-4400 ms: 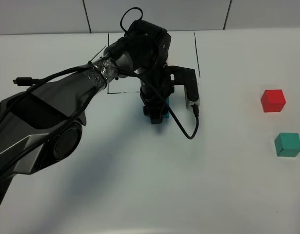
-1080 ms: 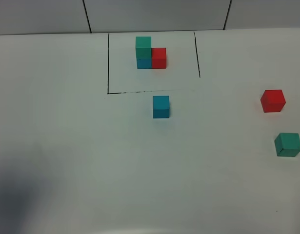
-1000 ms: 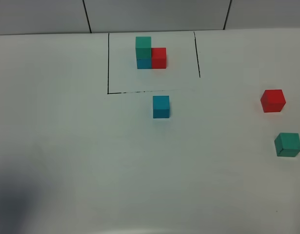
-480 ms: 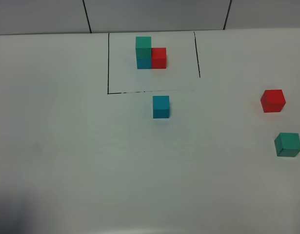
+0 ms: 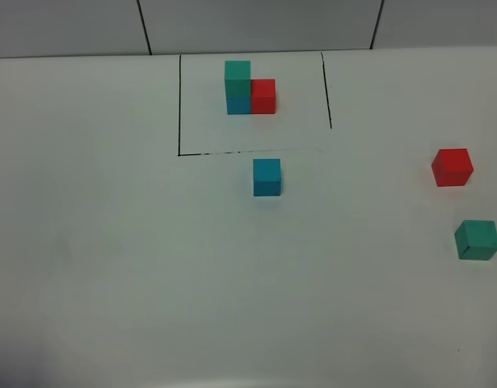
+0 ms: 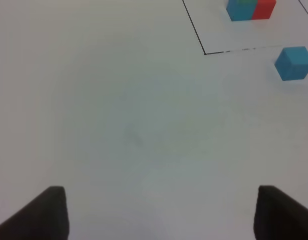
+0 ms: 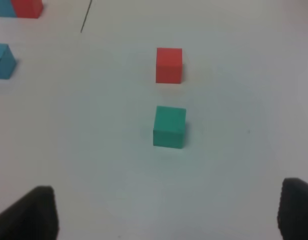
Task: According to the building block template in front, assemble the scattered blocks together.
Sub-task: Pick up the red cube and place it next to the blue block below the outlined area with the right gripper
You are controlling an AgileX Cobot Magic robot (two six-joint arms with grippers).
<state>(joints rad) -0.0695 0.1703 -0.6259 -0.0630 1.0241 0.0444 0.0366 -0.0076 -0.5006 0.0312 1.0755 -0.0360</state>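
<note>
Blue cube (image 5: pixel 267 176) sits by the template (image 5: pixel 250 87), ahead of the wide, empty left gripper (image 6: pixel 159 215); red cube (image 7: pixel 169 65) and green cube (image 7: pixel 169 127) lie loose, seemingly untouched, before the wide right gripper (image 7: pixel 166 212).

We find no words, numbers, labels or signs to read here. The blue cube (image 5: pixel 267 176), the red cube (image 5: pixel 452 166) and the green cube (image 5: pixel 476 239) have plain sides, and the white table (image 5: pixel 151 267) shows only thin black lines (image 5: pixel 179 105).
</note>
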